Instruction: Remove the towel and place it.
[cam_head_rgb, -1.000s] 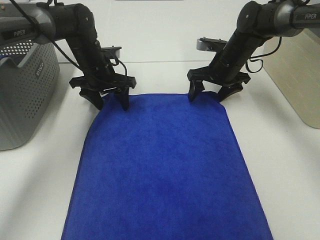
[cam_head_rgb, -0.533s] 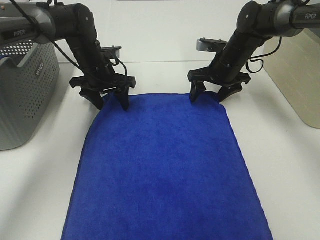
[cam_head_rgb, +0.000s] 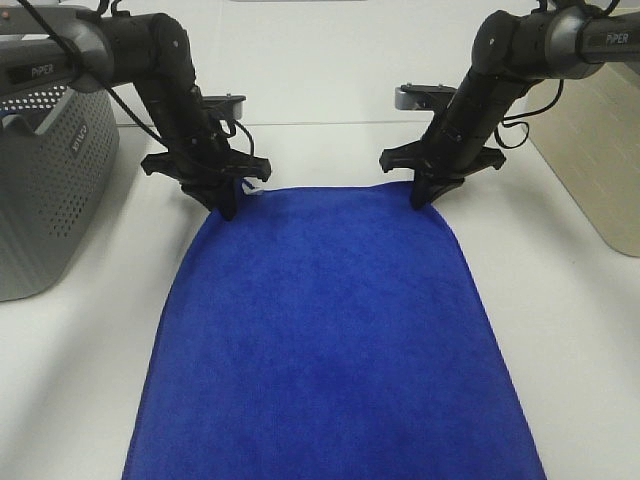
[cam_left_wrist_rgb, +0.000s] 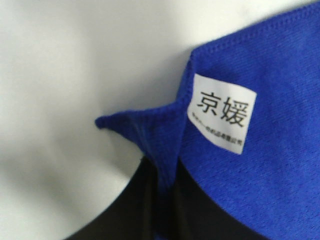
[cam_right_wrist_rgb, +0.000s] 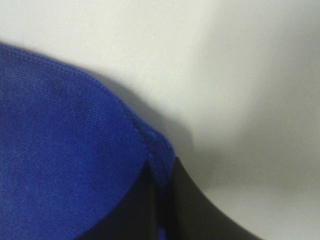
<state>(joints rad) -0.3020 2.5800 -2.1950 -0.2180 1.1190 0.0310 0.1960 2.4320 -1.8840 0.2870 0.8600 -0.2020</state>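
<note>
The royal-blue towel (cam_head_rgb: 330, 330) lies flat on the white table, reaching from the front edge of the exterior high view to the two grippers. My left gripper (cam_head_rgb: 226, 208) is shut on the towel's far left corner, by the small white tag (cam_head_rgb: 251, 188). The left wrist view shows the pinched blue fold (cam_left_wrist_rgb: 155, 135) and the tag (cam_left_wrist_rgb: 221, 113) with black print. My right gripper (cam_head_rgb: 423, 200) is shut on the towel's far right corner. The right wrist view shows the stitched towel edge (cam_right_wrist_rgb: 75, 165) clamped between the dark fingers (cam_right_wrist_rgb: 200, 210).
A grey perforated basket (cam_head_rgb: 45, 180) stands at the left of the table. A beige panel (cam_head_rgb: 600, 150) stands at the far right. Bare white table (cam_head_rgb: 320, 150) lies behind the towel and along both its sides.
Both grippers have closed from open onto the towel's far corners. The left corner has lifted slightly and the white tag now shows.
</note>
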